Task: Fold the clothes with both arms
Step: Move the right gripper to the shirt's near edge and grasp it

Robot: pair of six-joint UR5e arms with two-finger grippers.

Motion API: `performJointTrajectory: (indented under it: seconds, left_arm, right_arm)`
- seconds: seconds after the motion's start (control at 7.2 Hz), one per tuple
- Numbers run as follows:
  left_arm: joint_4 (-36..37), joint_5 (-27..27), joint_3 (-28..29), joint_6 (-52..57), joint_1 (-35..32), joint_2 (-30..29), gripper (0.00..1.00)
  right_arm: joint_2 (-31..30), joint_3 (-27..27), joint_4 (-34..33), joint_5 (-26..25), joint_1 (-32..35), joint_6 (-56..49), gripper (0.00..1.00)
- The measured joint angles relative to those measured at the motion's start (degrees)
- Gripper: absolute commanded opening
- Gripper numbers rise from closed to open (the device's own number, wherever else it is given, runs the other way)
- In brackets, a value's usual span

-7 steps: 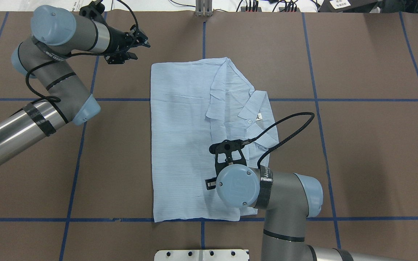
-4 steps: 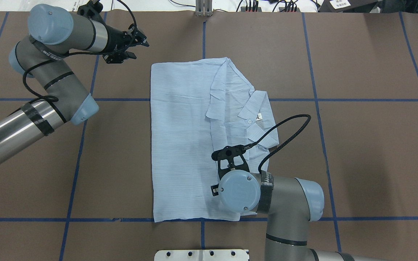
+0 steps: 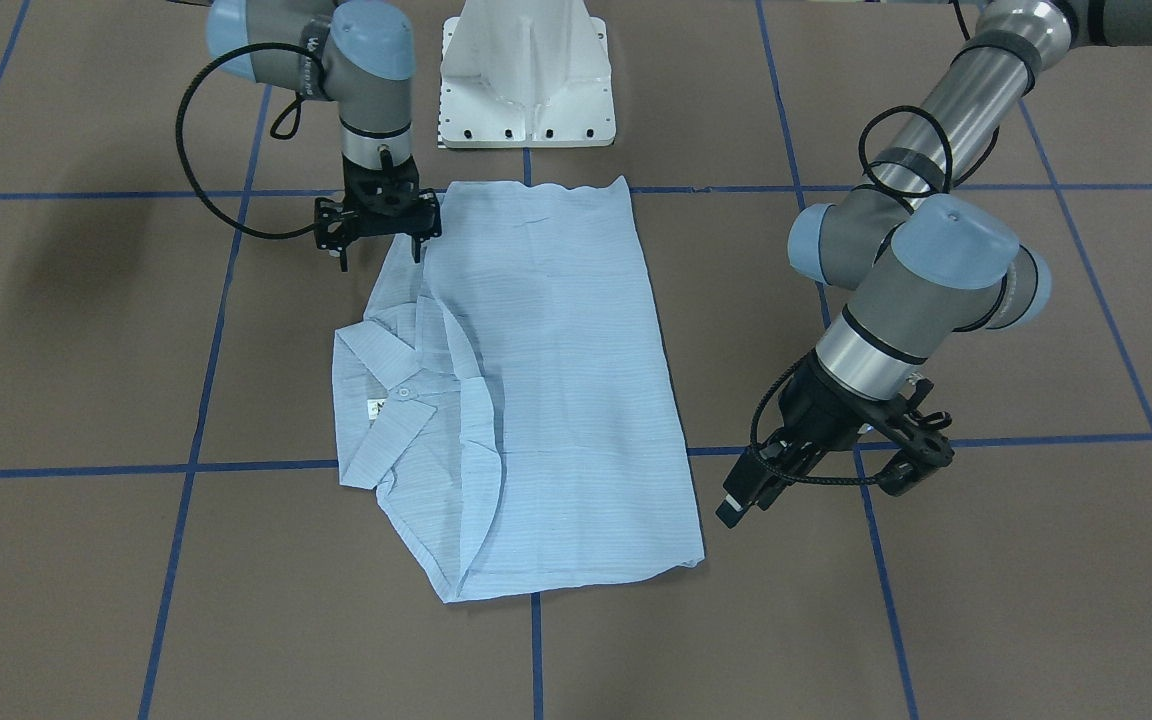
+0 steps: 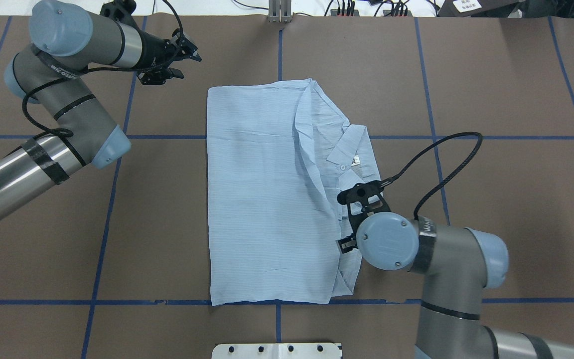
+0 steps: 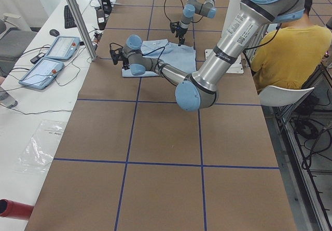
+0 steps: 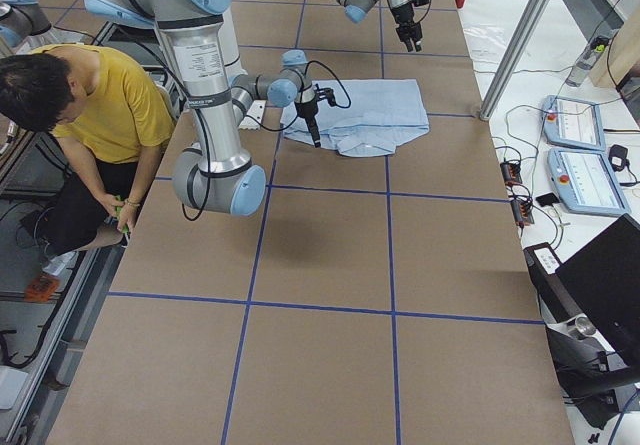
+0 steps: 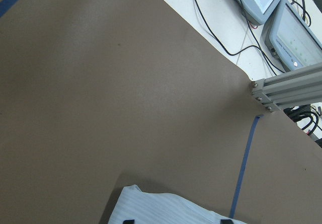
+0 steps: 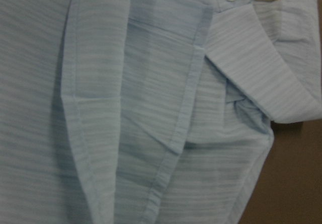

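So, we're mid-fold. The shirt (image 4: 257, 199) lies flat at the middle of the table (image 4: 506, 209), already narrowed to a long rectangle, with collar (image 4: 352, 147) and neck tag (image 4: 356, 159) on its right edge.

The right gripper (image 3: 382, 250) points straight down over that right edge, just robot-side of the collar, where a loose front flap ridges up. It's open and not pinching cloth, though its wrist view shows only fabric, no fingertips. The left gripper (image 4: 187, 66) hangs off the cloth, near the far left corner, jaws apart and holding nothing.

We read this step as tidying the right-hand flap before the next fold. The next move calls for that flap laid straight, then the left arm brought down onto its corner so both lift together. The fabric is thin, so we expect it to slide unless pinched low.

Around us:
- white pedestal base (image 3: 526, 80) at the near edge
- aluminium post (image 7: 287, 88) and control pendants (image 5: 52, 59) past the far edge
- a person in yellow (image 6: 100, 105) seated beside the robot

In the way, by our judgement: only the right arm's black cable (image 4: 446, 164) looping beside the collar, plus the ridge itself.
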Motion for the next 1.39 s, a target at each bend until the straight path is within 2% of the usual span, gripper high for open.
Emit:
performJointTrajectory:
  seconds: [0.28, 0.56, 0.83, 1.11, 1.39]
  left_arm:
    - [0.16, -0.96, -1.19, -0.05, -0.23, 0.57, 0.65]
    - [0.49, -1.56, -3.08, -0.08, -0.45, 1.71, 0.65]
    - [1.08, -1.64, -4.48, -0.09, -0.5, 2.45, 0.65]
    - [1.18, -1.65, -4.7, -0.09, -0.47, 2.64, 0.65]
    - [1.19, -1.63, -4.69, -0.03, -0.41, 2.68, 0.65]
  right_arm:
    - [-5.01, 3.45, -0.01, 0.29, 1.26, -0.78, 1.0]
    - [-5.03, 4.45, -0.01, 0.39, 1.26, 0.95, 1.0]
    - [-3.76, 5.27, 0.3, 1.38, 0.79, 11.07, 1.0]
    - [-1.16, 5.94, 0.79, 2.3, -0.98, 28.02, 1.0]
    - [1.01, 7.82, 1.01, 3.22, -3.17, 37.33, 1.0]
